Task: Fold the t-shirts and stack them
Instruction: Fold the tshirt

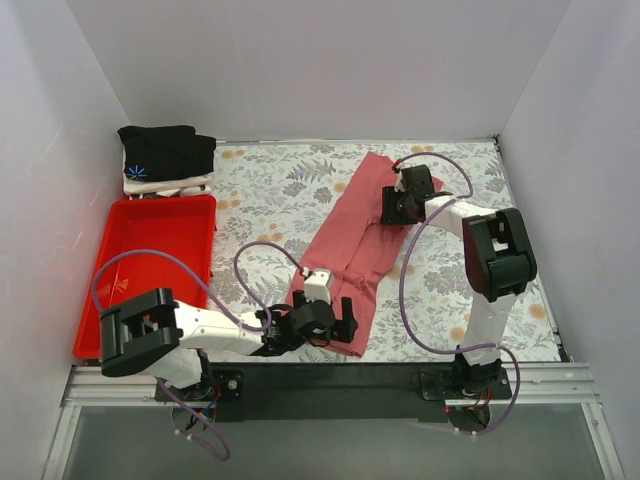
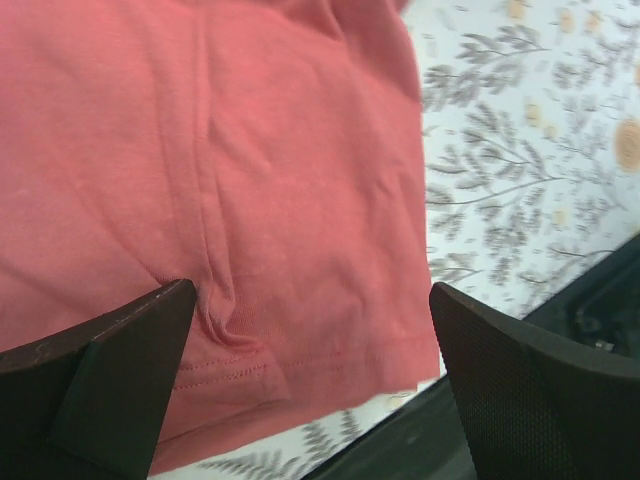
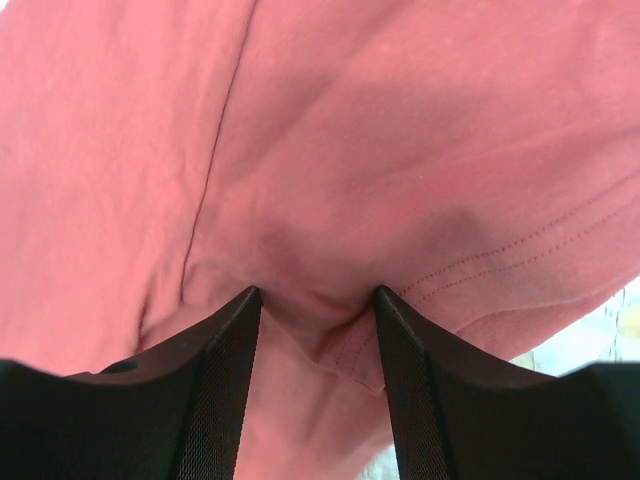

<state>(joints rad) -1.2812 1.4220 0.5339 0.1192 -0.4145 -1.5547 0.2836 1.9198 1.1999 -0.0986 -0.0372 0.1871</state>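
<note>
The salmon-red t-shirt (image 1: 355,240) lies as a long folded strip, running diagonally from the far middle to the near edge of the floral table. My left gripper (image 1: 338,322) hovers over its near hem (image 2: 250,370) with the jaws wide open and empty (image 2: 312,300). My right gripper (image 1: 395,205) is on the shirt's far end. Its jaws are half closed, with a puckered fold of the red cloth (image 3: 330,330) between the fingertips (image 3: 318,295). The black t-shirt with the blue starburst (image 1: 165,150) lies folded on the white one (image 1: 185,185) at the far left.
A red plastic tray (image 1: 150,265) stands along the left side. White walls close in the left, back and right. The table's black near rail (image 2: 560,330) is just past the hem.
</note>
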